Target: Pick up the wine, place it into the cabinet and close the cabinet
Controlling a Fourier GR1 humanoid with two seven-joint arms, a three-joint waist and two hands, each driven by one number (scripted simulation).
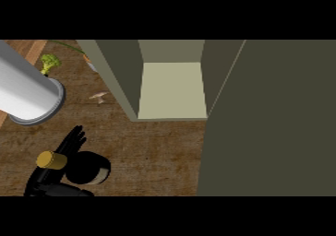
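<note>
At the lower left of the brown wooden counter [157,152], the left robot hand [58,173] is open beside the dark wine bottle with a gold cap [87,168]. The olive-green cabinet [172,90] stands open beyond it, apart. The right robot hand is out of view.

Wine bottle [86,167] seen from above: label partly visible, lower body in view to the right of the left hand [58,159]. The cabinet [172,90] runs off the top edge, its door [279,120] off the right. Right hand nowhere showing.
</note>
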